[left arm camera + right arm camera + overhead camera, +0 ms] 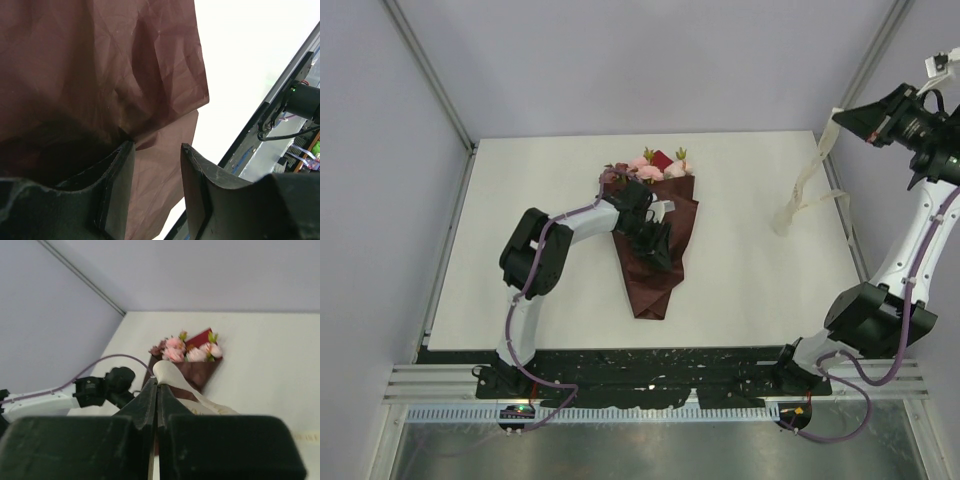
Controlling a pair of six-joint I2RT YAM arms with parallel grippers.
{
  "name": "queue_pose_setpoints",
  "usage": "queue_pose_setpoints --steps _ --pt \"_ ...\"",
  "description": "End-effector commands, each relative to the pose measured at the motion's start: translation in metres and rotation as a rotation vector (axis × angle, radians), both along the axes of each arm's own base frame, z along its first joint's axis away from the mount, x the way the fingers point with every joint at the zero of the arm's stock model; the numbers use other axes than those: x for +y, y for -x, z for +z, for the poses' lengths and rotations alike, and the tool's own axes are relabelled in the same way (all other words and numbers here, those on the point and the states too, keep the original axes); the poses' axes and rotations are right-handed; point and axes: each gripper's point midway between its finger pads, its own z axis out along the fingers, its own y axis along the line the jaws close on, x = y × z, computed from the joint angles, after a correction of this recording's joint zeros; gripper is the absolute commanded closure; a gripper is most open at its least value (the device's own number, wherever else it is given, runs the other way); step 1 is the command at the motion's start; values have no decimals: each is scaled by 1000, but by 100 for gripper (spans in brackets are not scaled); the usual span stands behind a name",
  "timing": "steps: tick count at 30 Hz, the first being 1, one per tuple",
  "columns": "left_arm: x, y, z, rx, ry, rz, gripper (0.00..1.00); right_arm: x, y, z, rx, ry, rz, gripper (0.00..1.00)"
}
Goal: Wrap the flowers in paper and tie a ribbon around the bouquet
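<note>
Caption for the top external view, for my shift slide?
Left gripper rests open on the maroon-wrapped bouquet while the right gripper holds the cream ribbon aloft.

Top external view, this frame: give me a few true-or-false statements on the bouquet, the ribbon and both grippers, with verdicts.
1. The flowers show at the far end of the bouquet. True.
2. The left gripper is down at the paper. True.
3. The ribbon is tied around the bouquet. False: it hangs from the raised right gripper, well to the right of the bouquet and apart from it.
4. The right gripper is open. False: it is shut on the ribbon.
</note>
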Motion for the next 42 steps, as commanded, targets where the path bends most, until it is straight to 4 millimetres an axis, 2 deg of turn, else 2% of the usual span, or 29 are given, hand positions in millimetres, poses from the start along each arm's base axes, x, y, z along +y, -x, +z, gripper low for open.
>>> queue_pose_setpoints --steps 1,2,3,4,5,6,7,8,9,12,13,15,16,19,21,22,23,24,25,26,27,28,29,30,32,33,35,37,42 --pt "10 -1 -18 20 -51 6 54 -15 31 -90 220 284 -50 94" --pt "10 -1 -19 20 -51 5 54 -16 36 -110 270 347 -35 95" --pt "9 -2 -18 19 -49 6 54 -25 48 -149 373 424 -32 95" --pt "9 -2 -19 21 -50 4 54 -27 57 -159 396 466 -45 95" --pt "9 -3 -18 20 -49 7 54 -35 71 -198 484 528 -34 94" --pt "8 -2 -19 22 -49 5 54 -37 83 -208 466 616 -21 94" --pt "8 -3 -19 22 -48 6 54 -39 98 -237 525 656 0 95" --pt "8 -3 -19 22 -49 9 54 -35 110 -237 470 742 36 94" --pt "8 -4 -19 22 -48 12 54 -21 128 -258 508 740 118 94" --pt "8 -2 -20 33 -48 15 54 23 172 -272 503 775 327 94" --pt "9 -1 -21 37 -49 18 54 39 178 -274 486 785 403 94" --pt "9 0 -21 38 -51 17 54 60 188 -277 446 793 476 87" --pt "10 1 -23 37 -54 15 54 66 182 -281 421 813 483 81" --pt "11 1 -23 41 -57 16 54 68 154 -270 369 777 401 92" --pt "10 1 -24 42 -59 17 54 76 134 -253 337 702 382 94" --pt "11 1 -24 42 -59 18 54 79 123 -234 288 683 370 94" --pt "11 2 -25 45 -61 17 54 84 116 -226 298 618 365 94" --pt "10 1 -24 43 -58 16 54 84 103 -203 236 612 331 95" --pt "10 1 -24 43 -59 15 54 87 98 -194 229 578 328 95" --pt "10 1 -24 42 -59 17 54 86 90 -178 180 592 304 95" --pt "10 0 -23 41 -56 18 54 79 84 -177 201 612 259 93" --pt "10 0 -24 45 -57 18 54 72 76 -180 203 639 228 83" --pt "9 0 -23 44 -55 16 54 54 66 -198 262 703 163 68" --pt "9 0 -23 43 -56 15 54 45 62 -208 293 733 139 66" --pt "9 -2 -23 41 -55 17 54 21 49 -245 396 817 108 59" --pt "8 -2 -24 42 -52 19 54 7 42 -256 444 851 57 57" --pt "8 -1 -25 49 -52 21 54 -2 28 -273 495 861 47 55" --pt "7 -2 -25 48 -50 24 54 -5 13 -287 518 855 37 53" --pt "8 -1 -26 52 -52 25 54 -11 -16 -342 607 934 94 53"
